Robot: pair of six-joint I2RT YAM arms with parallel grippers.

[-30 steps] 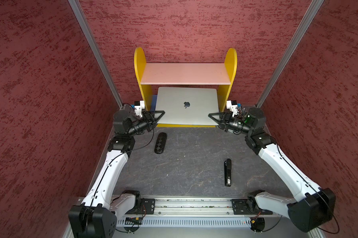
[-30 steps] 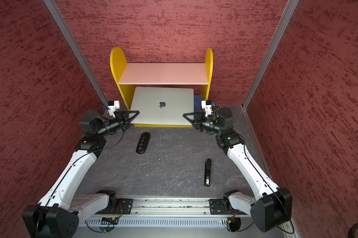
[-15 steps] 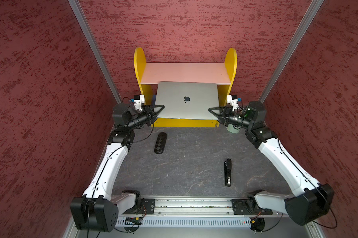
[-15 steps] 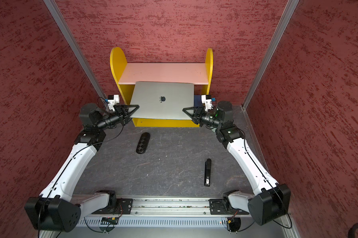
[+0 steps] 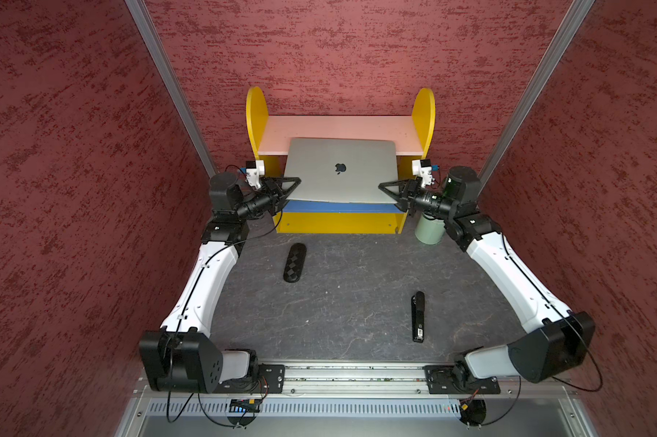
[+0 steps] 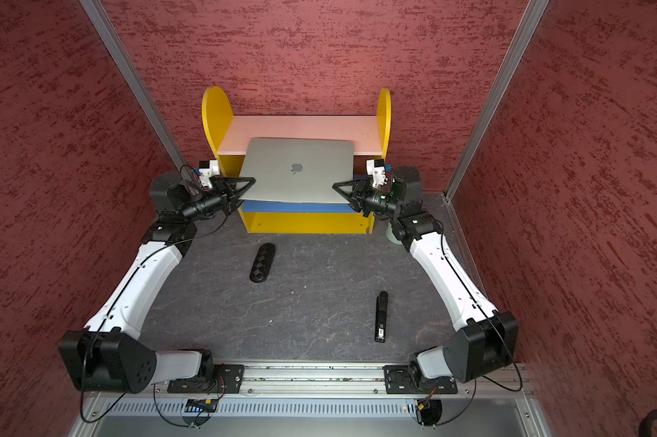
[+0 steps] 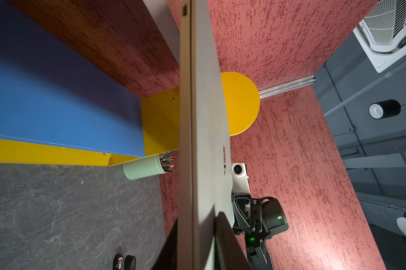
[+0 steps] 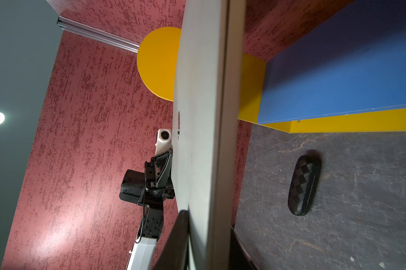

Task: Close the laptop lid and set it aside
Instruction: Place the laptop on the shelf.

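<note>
top views both show the closed laptop (image 5: 340,170) pinched by left tool (image 5: 293,186) and right tool (image 5: 384,188), above the blue shelf (image 5: 338,207); grey surface (image 5: 338,302), red walls (image 5: 357,56). left wrist alone shows a ceiling vent (image 7: 389,25).

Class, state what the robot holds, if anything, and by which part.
The closed laptop: left gripper jaws clamp its left side edge, right gripper jaws its right.

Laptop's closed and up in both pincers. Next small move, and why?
Probably carry the laptop slightly back, level, over the pink shelf: left pincer and right pincer clamp its side edges, it hangs above the blue shelf, far edge at the pink shelf's front.
</note>
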